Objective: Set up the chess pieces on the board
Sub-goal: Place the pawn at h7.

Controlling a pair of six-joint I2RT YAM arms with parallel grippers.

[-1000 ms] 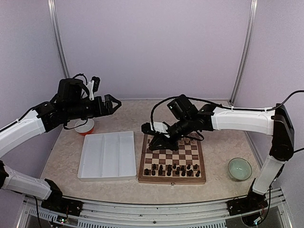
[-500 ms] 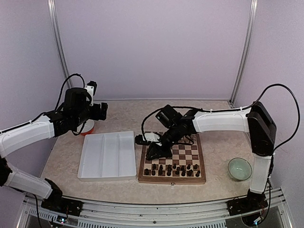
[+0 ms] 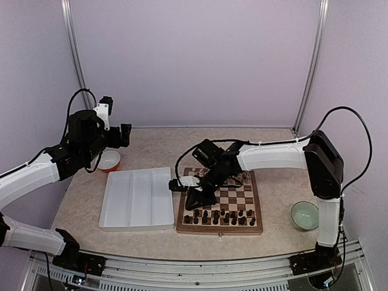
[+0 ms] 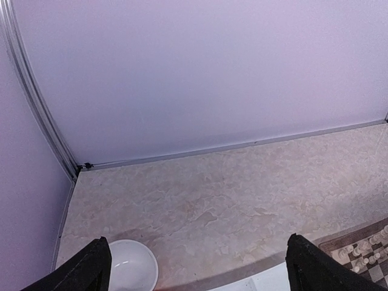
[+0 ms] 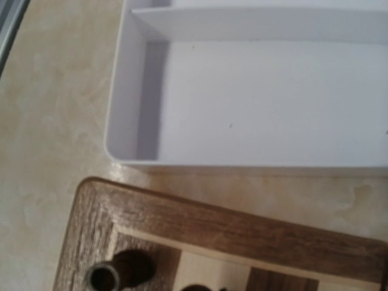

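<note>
Right wrist shows board [image 5: 242, 236] beside tray [image 5: 127, 103], one seemingly dark piece [image 5: 121, 270] blurred

Robot arms [image 3: 36, 173]: two, one at each side.
Chessboard [image 3: 219, 230]: one.
Dark chess pieces [image 3: 215, 216]: two rows at the board's near edge, roughly fifteen; too small for an exact count.
Cream chess pieces [image 4: 370, 257]: several at the far edge, partly hidden; number uncertain.
Tray [image 3: 136, 197]: one, white; three long compartments show.
Bowls [image 3: 305, 215]: two, one green, one white.
</note>
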